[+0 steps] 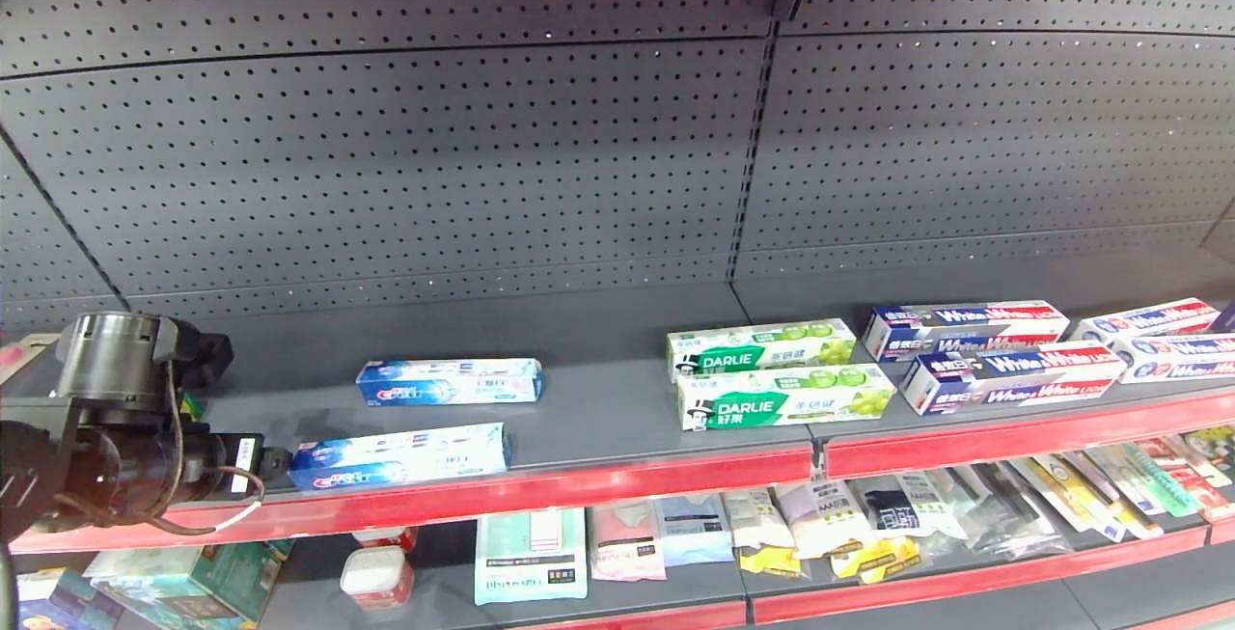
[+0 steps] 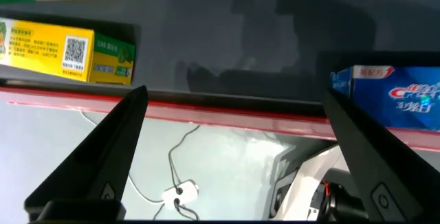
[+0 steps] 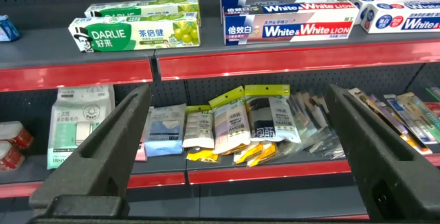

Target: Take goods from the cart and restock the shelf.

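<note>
Two blue toothpaste boxes (image 1: 450, 381) lying flat and lengthwise on the grey shelf (image 1: 617, 389), the front box (image 1: 398, 456) sitting along the red lip, the other behind it, apart. Hanging just beside the front box's left end, left gripper (image 2: 234, 97) spreading wide, gripping nothing. Right gripper (image 3: 238, 93) likewise gaping, facing green boxes (image 3: 137, 31) and white-and-blue boxes (image 3: 289, 19) farther right. Packets (image 1: 820, 519) crowding the lower shelf (image 1: 666, 601); pegboard (image 1: 386, 157) rising behind.

- A blue toothpaste box (image 1: 398, 456) lies flat at the front edge of the grey shelf (image 1: 617, 398).
- A second blue box (image 1: 449, 381) lies behind it.
- Two green toothpaste boxes (image 1: 786, 397) lie together further right.
</note>
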Controlling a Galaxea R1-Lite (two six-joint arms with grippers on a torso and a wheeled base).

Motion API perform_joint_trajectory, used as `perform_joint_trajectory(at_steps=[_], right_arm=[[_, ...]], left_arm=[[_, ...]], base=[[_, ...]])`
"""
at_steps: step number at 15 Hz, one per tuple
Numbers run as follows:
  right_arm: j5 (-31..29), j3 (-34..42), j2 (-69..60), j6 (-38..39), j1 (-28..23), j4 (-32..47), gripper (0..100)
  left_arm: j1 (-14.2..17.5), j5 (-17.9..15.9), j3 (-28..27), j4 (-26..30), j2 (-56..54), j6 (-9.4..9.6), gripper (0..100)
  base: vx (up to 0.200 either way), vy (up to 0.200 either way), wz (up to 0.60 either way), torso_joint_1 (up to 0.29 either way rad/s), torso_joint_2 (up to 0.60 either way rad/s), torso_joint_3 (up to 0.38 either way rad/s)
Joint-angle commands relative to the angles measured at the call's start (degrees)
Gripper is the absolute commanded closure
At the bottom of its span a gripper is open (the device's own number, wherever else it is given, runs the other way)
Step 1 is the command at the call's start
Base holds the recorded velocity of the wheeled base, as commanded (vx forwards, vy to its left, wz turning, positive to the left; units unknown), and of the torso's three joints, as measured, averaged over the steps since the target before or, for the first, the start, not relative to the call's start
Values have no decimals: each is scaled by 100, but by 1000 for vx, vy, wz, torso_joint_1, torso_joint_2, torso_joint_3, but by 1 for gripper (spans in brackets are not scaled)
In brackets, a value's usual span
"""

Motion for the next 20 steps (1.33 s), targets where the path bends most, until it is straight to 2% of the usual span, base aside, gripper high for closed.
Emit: perform_joint_trajectory(at_steps=[1,9,20], right_arm=[[2,0,2,-1,-1,-1,0],[2,0,2,-1,-1,-1,0],[2,0,2,-1,-1,8,0]], left_arm=[[-43,1,-1,-2,21,12,0],[-219,10,-10,-125,73,3,0],[-289,18,-28,-221,108,-5,0]], base=[[0,0,0,0,0,0],[0,0,0,0,0,0],[0,0,0,0,0,0]])
